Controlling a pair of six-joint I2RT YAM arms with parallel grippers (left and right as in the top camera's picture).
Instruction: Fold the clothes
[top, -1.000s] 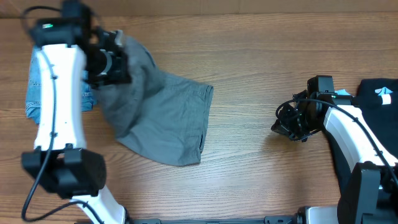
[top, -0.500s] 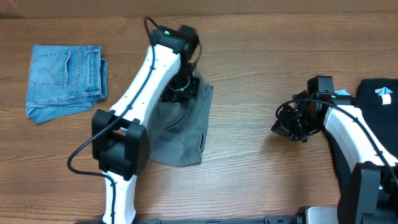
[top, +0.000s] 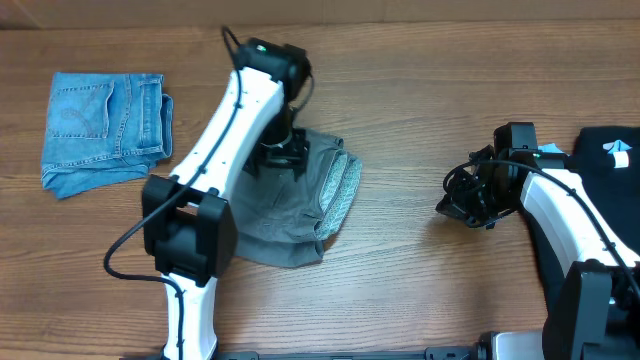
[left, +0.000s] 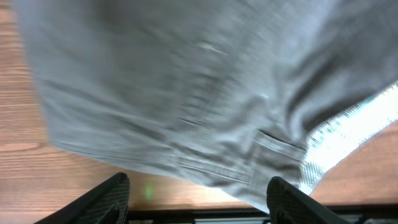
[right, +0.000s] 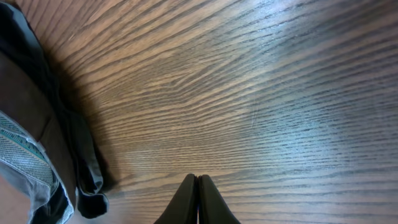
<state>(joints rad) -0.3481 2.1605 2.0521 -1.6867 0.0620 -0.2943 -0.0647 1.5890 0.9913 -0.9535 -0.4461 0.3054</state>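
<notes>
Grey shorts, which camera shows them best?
Overhead: the grey shorts lie whole on the table, pale lining at their right edge, the left arm partly covering them. Left wrist shows only a blurred close-up of fabric and a pocket slit. Right wrist shows only their edge.

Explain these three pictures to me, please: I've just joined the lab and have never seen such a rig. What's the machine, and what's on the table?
Two white robot arms work at a wooden table. The wide picture looks down from above; the other two come from a small camera on each wrist. The left arm reaches over the grey shorts, which lie partly folded, pale lining showing at one edge. Its wrist view shows that cloth close up, jaws open, holding nothing. The right arm rests aside, jaws shut on nothing above bare wood. Folded blue denim shorts lie at the picture's left edge, a black garment at its right.
</notes>
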